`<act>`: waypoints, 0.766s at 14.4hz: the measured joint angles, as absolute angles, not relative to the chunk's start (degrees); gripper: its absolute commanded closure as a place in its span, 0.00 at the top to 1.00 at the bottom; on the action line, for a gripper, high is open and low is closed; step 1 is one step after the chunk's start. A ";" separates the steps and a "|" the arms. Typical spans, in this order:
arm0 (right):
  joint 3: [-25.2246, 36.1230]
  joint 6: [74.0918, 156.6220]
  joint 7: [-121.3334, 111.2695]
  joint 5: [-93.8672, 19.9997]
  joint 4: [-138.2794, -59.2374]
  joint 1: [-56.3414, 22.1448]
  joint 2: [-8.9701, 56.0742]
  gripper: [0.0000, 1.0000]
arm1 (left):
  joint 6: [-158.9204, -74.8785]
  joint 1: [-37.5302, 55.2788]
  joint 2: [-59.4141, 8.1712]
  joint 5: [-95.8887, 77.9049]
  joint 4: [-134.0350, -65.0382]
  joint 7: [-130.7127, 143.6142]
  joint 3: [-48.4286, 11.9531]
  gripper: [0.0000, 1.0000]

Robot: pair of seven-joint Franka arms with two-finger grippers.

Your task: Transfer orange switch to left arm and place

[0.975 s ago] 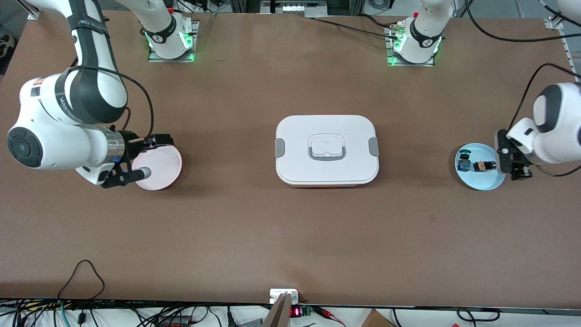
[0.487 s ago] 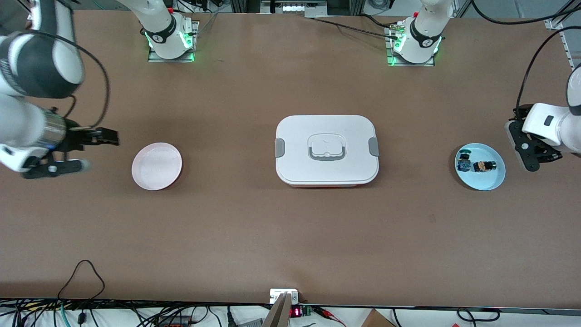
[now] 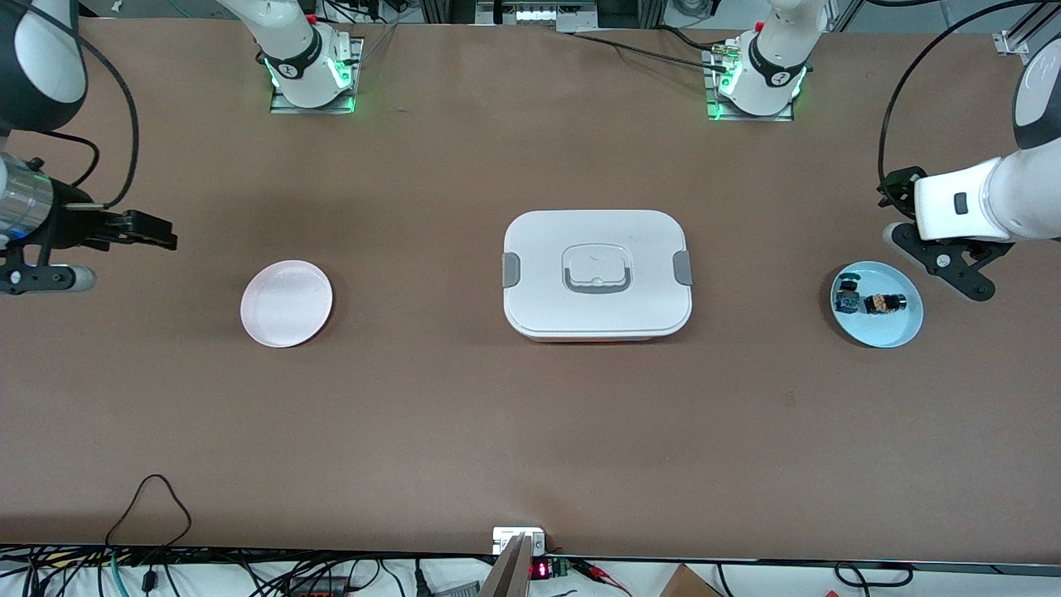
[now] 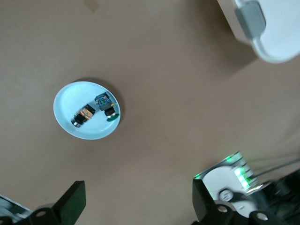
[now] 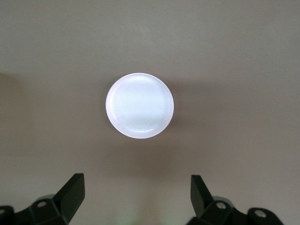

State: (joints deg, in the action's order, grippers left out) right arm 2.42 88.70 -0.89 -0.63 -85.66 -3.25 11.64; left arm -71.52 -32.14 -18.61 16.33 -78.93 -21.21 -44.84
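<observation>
The orange switch (image 3: 884, 304) lies on its side in a pale blue dish (image 3: 891, 332) at the left arm's end of the worktop (image 3: 530, 431), its black cylindrical end showing at one tip, and it rests just beside a blue-and-black switch (image 3: 846, 296) in the same dish; in the left wrist view the two parts (image 4: 83, 116) (image 4: 105, 105) sit close together near the middle of the dish (image 4: 65, 101). The left claw (image 3: 935, 253) hangs in the air over bare worktop close to the dish's rim that faces the robots' bases, empty, with its two black fingers (image 4: 75, 199) spread wide apart. The box (image 3: 597, 274), white with grey side clips and a grey-rimmed lid handle, stands closed in the middle of the worktop, well apart from both dishes; one corner of it with a grey clip (image 4: 251, 18) shows in the left wrist view. Toward the right arm's end lies an empty pale pink dish (image 3: 286, 303). The right claw (image 3: 108, 253) is in the air over bare worktop at that end, away from the pink dish, released and holding nothing; its fingers (image 5: 72, 192) stand wide apart in the right wrist view, with the pink dish (image 5: 139, 104) seen between and past them.
</observation>
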 measured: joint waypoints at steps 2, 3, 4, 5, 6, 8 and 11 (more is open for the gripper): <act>1.24 89.79 -0.89 -0.34 -86.72 -2.26 11.32 1.00 | -71.59 -30.85 -18.25 14.43 -78.32 -13.97 -43.92 1.00; 1.23 91.45 -0.89 -0.33 -88.23 -2.02 10.64 1.00 | -71.98 -28.50 -17.66 13.69 -78.15 -11.85 -41.32 1.00; 1.22 93.66 -0.89 -0.33 -90.60 -1.78 9.41 1.00 | -72.81 -24.21 -16.77 12.25 -78.07 -10.78 -35.93 1.00; 1.21 95.74 -0.89 -0.33 -93.44 -1.59 7.80 1.00 | -74.24 -19.12 -15.87 10.37 -78.08 -10.09 -29.43 1.00; 1.21 96.84 -0.90 -0.32 -95.78 -1.48 6.26 1.00 | -76.29 -14.43 -15.09 8.48 -78.24 -9.23 -23.31 1.00; 1.18 97.19 -0.91 -0.32 -97.96 -1.42 4.10 1.00 | -84.31 -7.67 -12.49 5.11 -81.15 -4.11 -13.72 1.00; 1.08 97.21 -0.91 -0.32 -98.12 -1.36 3.09 1.00 | -96.52 -0.87 -4.02 2.81 -92.77 6.92 -5.99 1.00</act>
